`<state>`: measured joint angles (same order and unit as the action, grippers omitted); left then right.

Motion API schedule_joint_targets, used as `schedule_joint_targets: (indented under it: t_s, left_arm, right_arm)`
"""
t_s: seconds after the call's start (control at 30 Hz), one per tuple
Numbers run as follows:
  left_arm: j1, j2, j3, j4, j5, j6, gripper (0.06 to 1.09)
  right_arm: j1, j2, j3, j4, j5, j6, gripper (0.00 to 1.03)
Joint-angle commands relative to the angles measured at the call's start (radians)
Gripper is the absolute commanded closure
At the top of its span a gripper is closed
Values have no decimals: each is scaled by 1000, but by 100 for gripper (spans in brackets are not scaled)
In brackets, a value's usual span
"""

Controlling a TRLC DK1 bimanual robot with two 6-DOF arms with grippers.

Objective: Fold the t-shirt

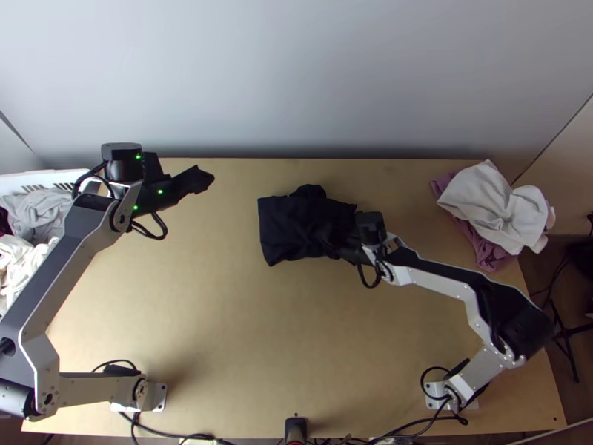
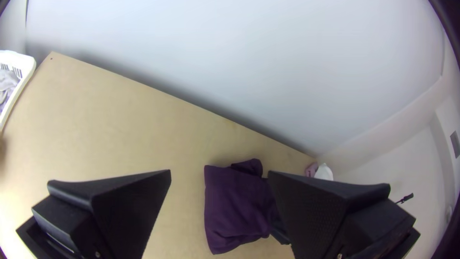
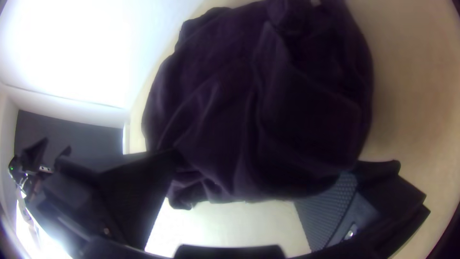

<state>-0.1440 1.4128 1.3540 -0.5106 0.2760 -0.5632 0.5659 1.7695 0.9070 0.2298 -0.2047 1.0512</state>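
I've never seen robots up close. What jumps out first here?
Probably the dark t-shirt, a rumpled patch beyond the middle of the table, with the right arm's open jaws at its right side. Then the big silver left arm, along the table's left. At the far right, a white cloth lies bunched over a purple one.

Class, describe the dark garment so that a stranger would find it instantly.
On the light wooden table, look midway along the far half. The dark garment there is crumpled, with one squared-off end. Its colour separates it from the white cloth heaped at the right.
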Motion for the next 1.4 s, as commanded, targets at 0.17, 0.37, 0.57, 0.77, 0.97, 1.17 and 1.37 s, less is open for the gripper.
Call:
schedule_joint_targets:
  t_s: [0.17, 0.37, 0.57, 0.77, 0.97, 1.17, 1.37]
  left_arm:
    - [55, -23, -21, -5, 0, 22, 11]
    - [57, -20, -21, -2, 0, 26, 11]
    - [77, -28, -32, -8, 17, 31, 11]
    - [87, -37, -55, -9, 17, 36, 11]
    - [118, -55, -87, -8, 34, 39, 11]
    - [138, -77, -119, -5, 54, 40, 11]
    - [153, -92, -145, -6, 88, 40, 11]
  right_arm:
    - [-21, 202, 274, -55, -15, -56, 21]
    - [-37, 237, 366, -238, -7, -160, 92]
    - [-34, 180, 363, -257, -7, -292, 100]
    - [-46, 123, 348, -254, -5, -353, 100]
    - [-63, 4, 359, -253, 87, -461, 100]
    - [-115, -82, 374, -253, 117, -533, 100]
    - [-228, -131, 425, -264, 137, -566, 100]
